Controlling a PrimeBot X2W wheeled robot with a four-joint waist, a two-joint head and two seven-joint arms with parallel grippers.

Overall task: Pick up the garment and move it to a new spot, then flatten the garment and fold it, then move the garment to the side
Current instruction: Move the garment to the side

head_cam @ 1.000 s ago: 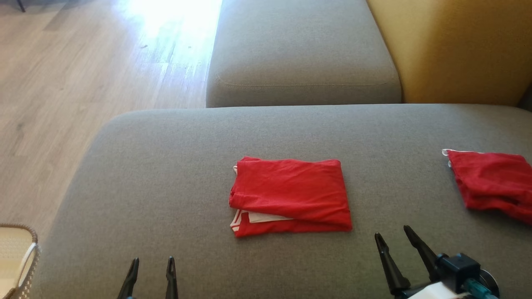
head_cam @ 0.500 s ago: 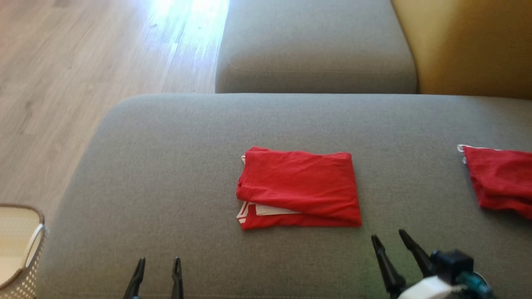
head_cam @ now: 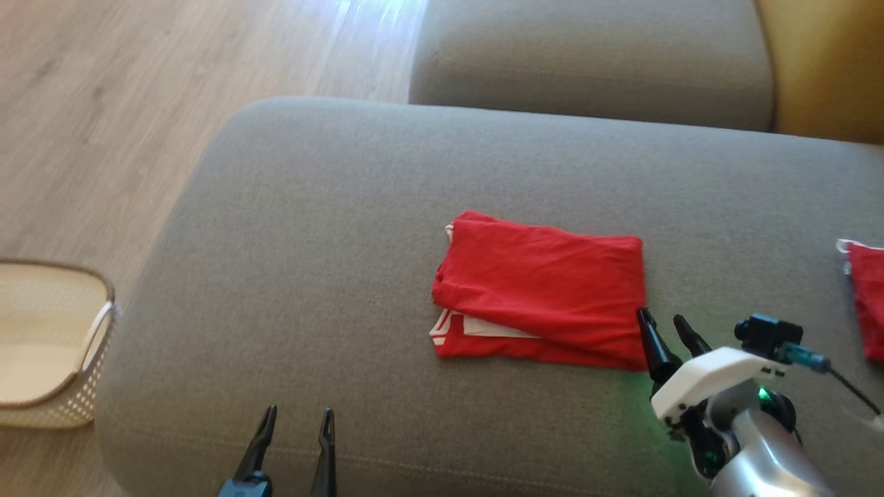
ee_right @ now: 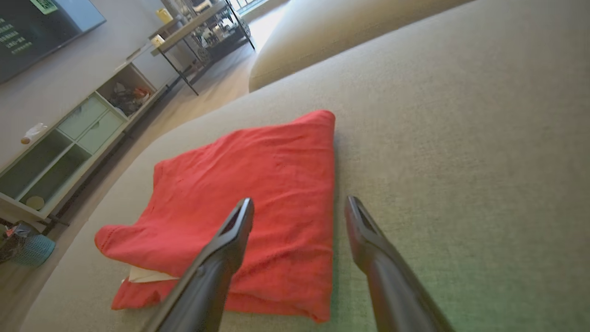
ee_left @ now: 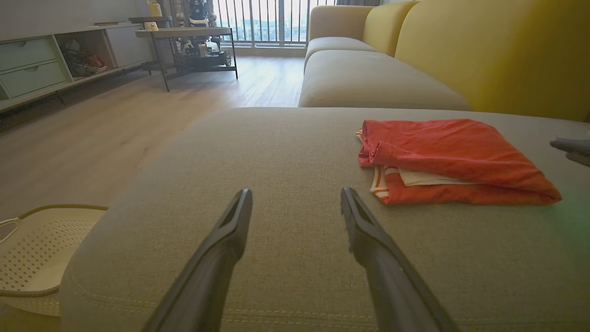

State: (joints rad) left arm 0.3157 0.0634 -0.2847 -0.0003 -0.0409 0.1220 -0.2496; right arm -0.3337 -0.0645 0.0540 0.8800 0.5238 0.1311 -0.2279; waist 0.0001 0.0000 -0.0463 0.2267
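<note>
The folded red garment lies flat near the middle of the wide grey sofa cushion, with a strip of white and striped fabric peeking out at its near left corner. The right gripper sits at the garment's near right corner with its fingers apart. In the right wrist view one finger lies over the edge of the red cloth and the other over bare grey fabric, though it is hard to tell whether either tip actually touches the cloth. The left gripper hangs low over the cushion's near edge, well apart from the garment, its fingers likewise spread and holding nothing. A second red cloth lies at the far right of the cushion, apart from the folded one. A pale perforated basket stands on the wooden floor beside the cushion's left end. A yellow backrest rises at the upper right beside another grey seat.
</note>
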